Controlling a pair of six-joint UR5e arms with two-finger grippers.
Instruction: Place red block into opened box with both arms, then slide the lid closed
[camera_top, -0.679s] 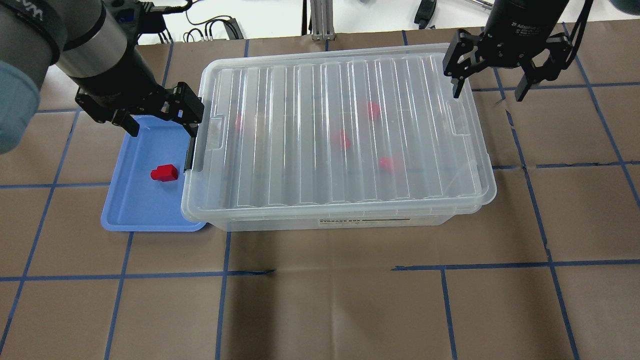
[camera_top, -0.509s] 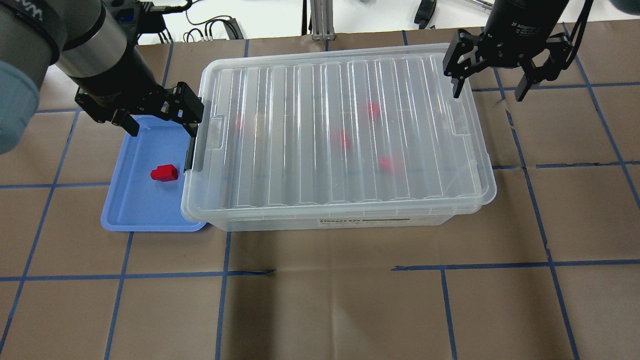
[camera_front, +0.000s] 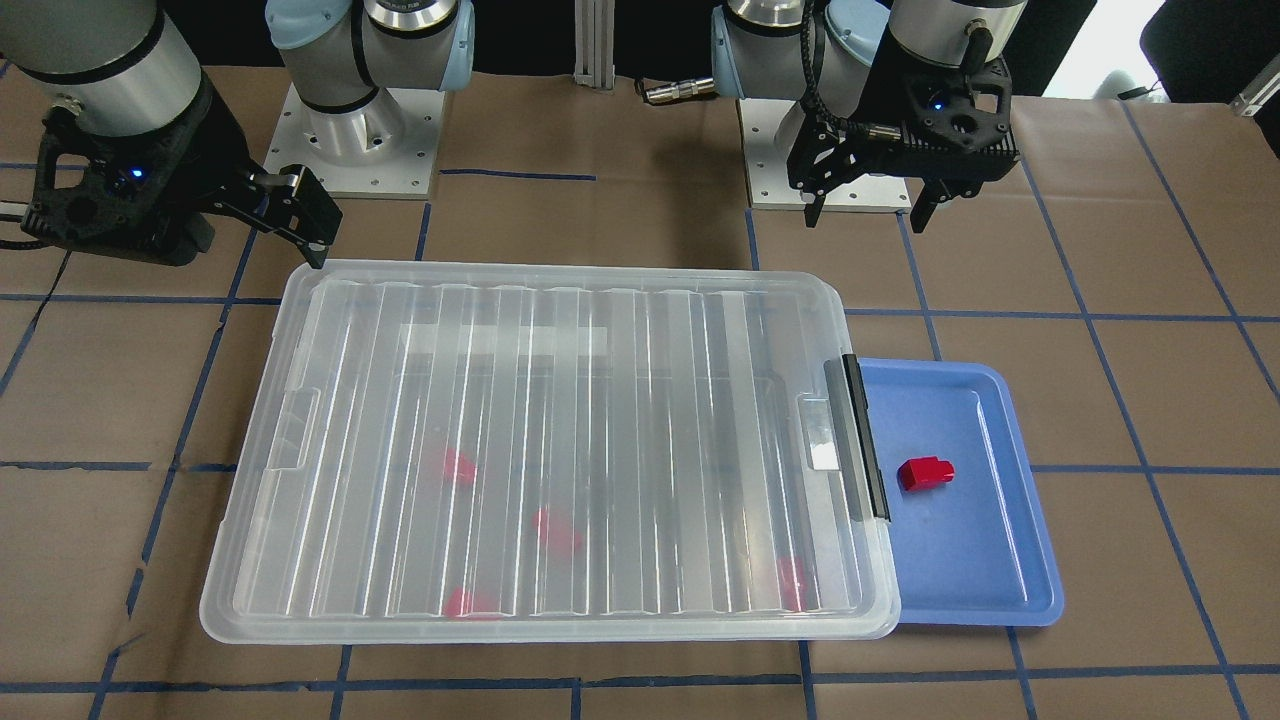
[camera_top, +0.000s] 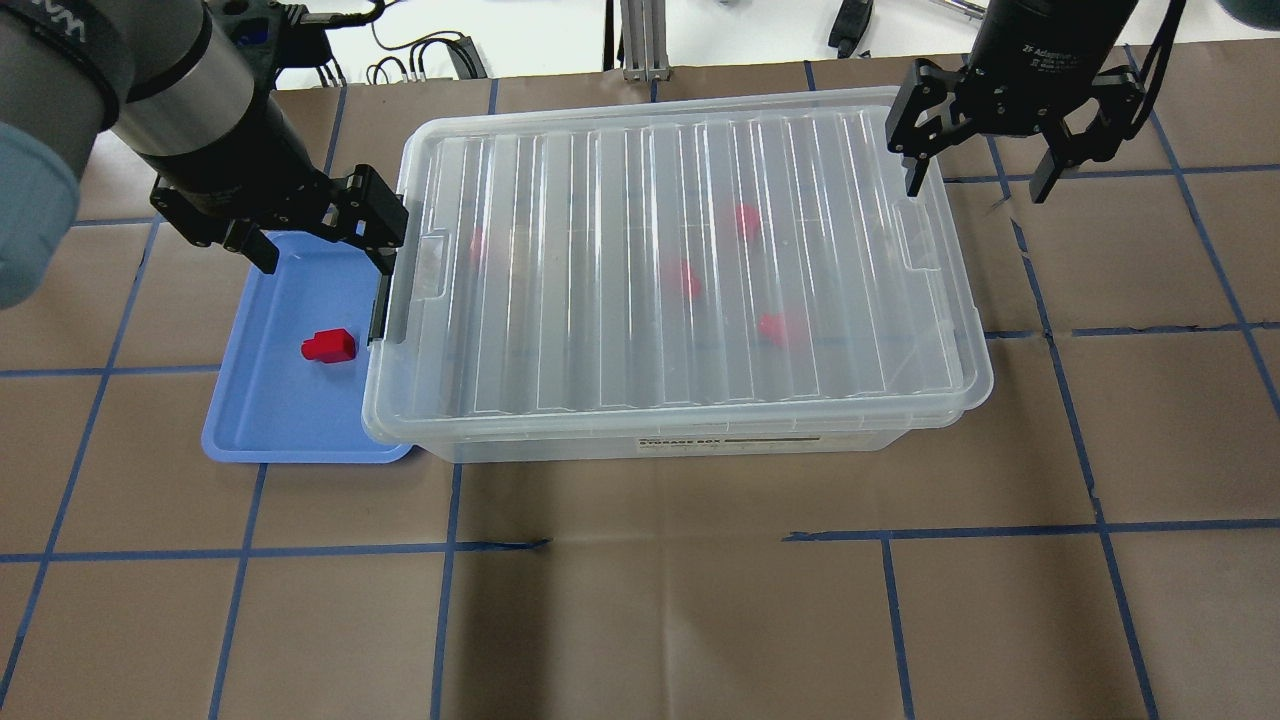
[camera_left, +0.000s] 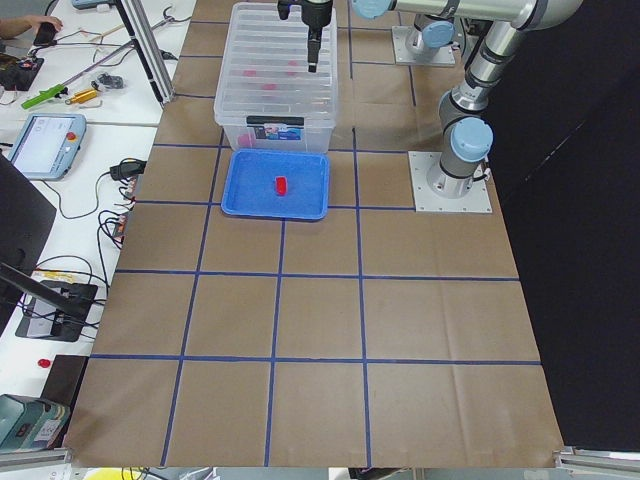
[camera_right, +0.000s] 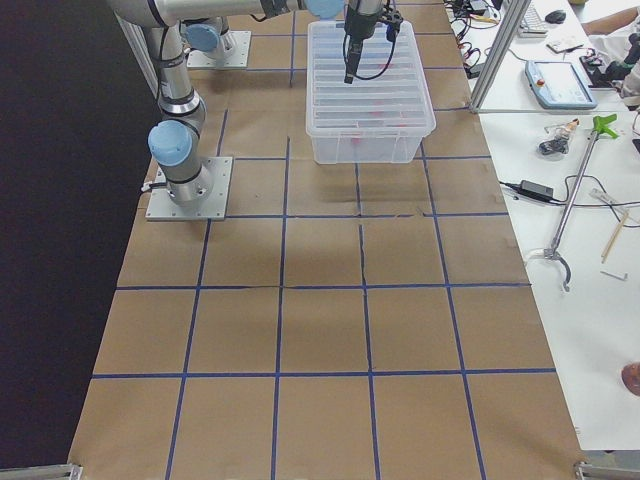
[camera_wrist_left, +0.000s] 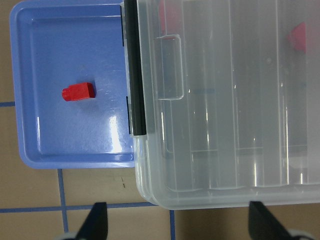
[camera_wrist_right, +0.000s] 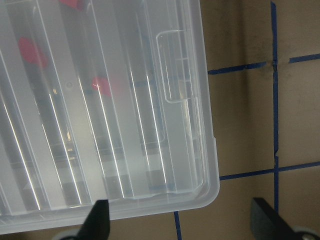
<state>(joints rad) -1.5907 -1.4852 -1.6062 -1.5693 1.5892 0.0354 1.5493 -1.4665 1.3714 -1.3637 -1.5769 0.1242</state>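
Brown paper crossed by blue tape lines covers the bench (camera_top: 700, 620). At the left of the overhead view, the left hand (camera_top: 322, 255) hangs with its two black fingers spread wide and nothing between them. It is above the far end of a shallow blue plastic tray (camera_top: 270, 420). The small glossy red block (camera_top: 328, 346) lies alone on the tray's floor, apart from that hand. It is just beside the black bar (camera_top: 378, 310) that runs along the left short side of the large clear plastic box (camera_top: 700, 445). The tray sits close against that end of the box.

The ribbed translucent lid (camera_top: 620, 330) lies flat on top of the box and covers nearly all of it. The black bar shows just past the lid's left edge. Four blurred red pieces (camera_top: 745, 220) show through the lid, inside the box.

At the right, the right hand (camera_top: 976, 185) hangs by the lid's far right corner, also spread wide and empty. One of its fingers is over the lid's rim and the other is over bare paper.
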